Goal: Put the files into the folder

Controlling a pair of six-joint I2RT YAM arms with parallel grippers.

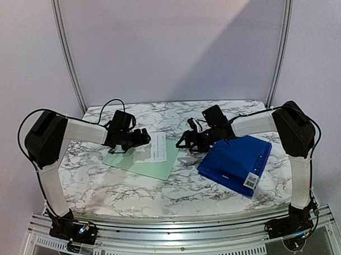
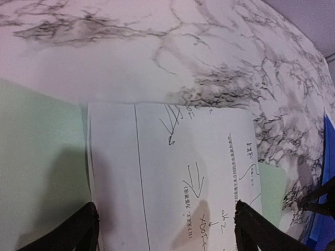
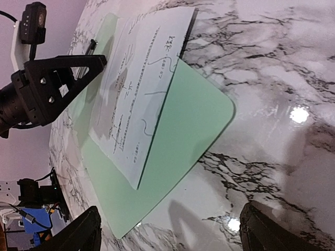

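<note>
Left pincer point(image 1: 143, 137): spread wide, gripping nothing, poised low over the white slip point(image 2: 172, 172). Right pincer point(image 1: 182, 142): equally wide and empty, between the clipboard and the folder point(image 1: 234, 159). Slip: lies askew atop the pale green clipboard point(image 1: 142, 163), left of the table's point(image 1: 133, 190) middle, far edge running past the clipboard onto bare marble. Both papers: probably featherlight, limp, flat to the surface; best pinched at a free edge or corner. Folder: closed, glossy, likely stiff and slick, toward the right table edge, barcode sticker point(image 1: 251, 180) at its near corner, unreadable. On the slip: printed character lines, handwritten arrows and scrawls, not legible.
</note>
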